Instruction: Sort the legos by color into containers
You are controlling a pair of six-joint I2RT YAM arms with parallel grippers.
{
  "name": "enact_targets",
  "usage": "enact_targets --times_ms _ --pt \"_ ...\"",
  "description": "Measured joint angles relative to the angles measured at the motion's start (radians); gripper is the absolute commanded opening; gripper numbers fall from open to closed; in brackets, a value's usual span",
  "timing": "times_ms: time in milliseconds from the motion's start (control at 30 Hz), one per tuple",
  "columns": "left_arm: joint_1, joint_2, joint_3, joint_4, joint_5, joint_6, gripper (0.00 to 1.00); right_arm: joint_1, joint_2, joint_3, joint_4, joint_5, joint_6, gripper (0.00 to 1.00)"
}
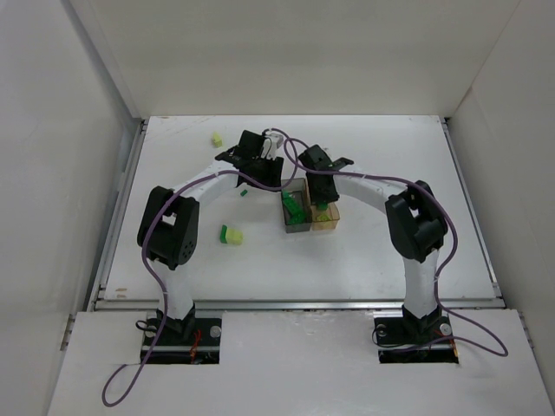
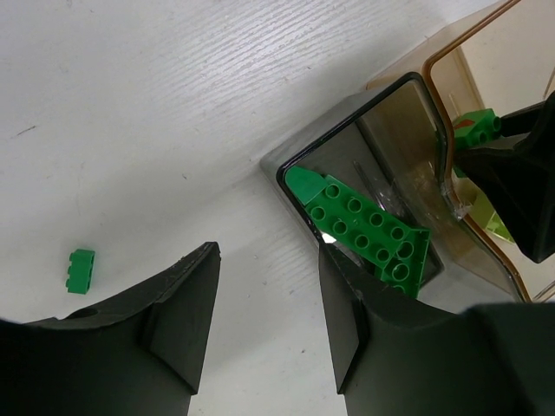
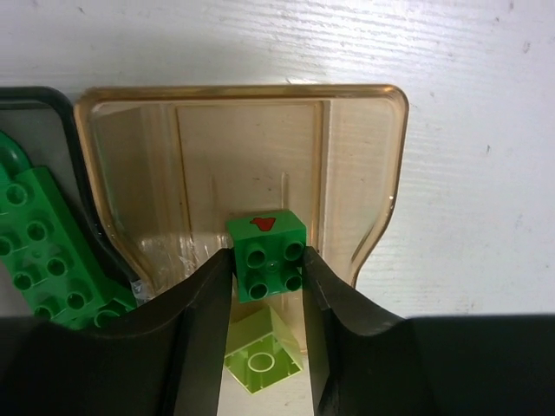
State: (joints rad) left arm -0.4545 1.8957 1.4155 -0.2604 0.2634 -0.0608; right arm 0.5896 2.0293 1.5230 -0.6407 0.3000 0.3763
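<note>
My right gripper point(image 3: 269, 279) is shut on a dark green lego point(image 3: 269, 256) with a red mark, held just over the amber container point(image 3: 243, 91). A pale yellow-green lego point(image 3: 260, 351) lies inside that container, under the held one. The adjoining smoky grey container point(image 2: 347, 117) holds a large green studded plate point(image 2: 364, 227). My left gripper point(image 2: 269, 295) hangs open over bare table beside the grey container, with nothing between its fingers. A small dark green lego point(image 2: 80, 270) lies to its left.
Loose legos lie on the table left of the containers: a pale yellow one point(image 1: 216, 138) near the back, a small green one point(image 1: 244, 193), and a green and yellow pair point(image 1: 230, 234) nearer the front. White walls enclose the table point(image 1: 381, 156).
</note>
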Motion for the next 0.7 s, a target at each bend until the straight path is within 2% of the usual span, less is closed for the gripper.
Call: enact_targets --times_ms 267,333,367,467,567,700 --pt "0.0 0.0 0.0 0.001 -0.002 0.0 0.46 -0.006 -0.005 -0.002 0.047 -0.081 -0.003 0.34" --pt "0.0 0.0 0.0 0.001 -0.002 0.0 0.46 -0.006 -0.005 -0.002 0.049 -0.084 -0.003 0.39" --pt "0.0 0.0 0.0 0.001 -0.002 0.0 0.46 -0.006 -0.005 -0.002 0.049 -0.083 -0.003 0.46" --pt "0.0 0.0 0.0 0.001 -0.002 0.0 0.46 -0.005 -0.005 -0.002 0.045 -0.079 -0.005 0.56" --pt "0.0 0.0 0.0 0.001 -0.002 0.0 0.46 -0.005 -0.005 -0.002 0.042 -0.071 -0.006 0.6" --pt "0.0 0.0 0.0 0.001 -0.002 0.0 0.46 -0.005 -0.005 -0.002 0.04 -0.068 -0.006 0.6"
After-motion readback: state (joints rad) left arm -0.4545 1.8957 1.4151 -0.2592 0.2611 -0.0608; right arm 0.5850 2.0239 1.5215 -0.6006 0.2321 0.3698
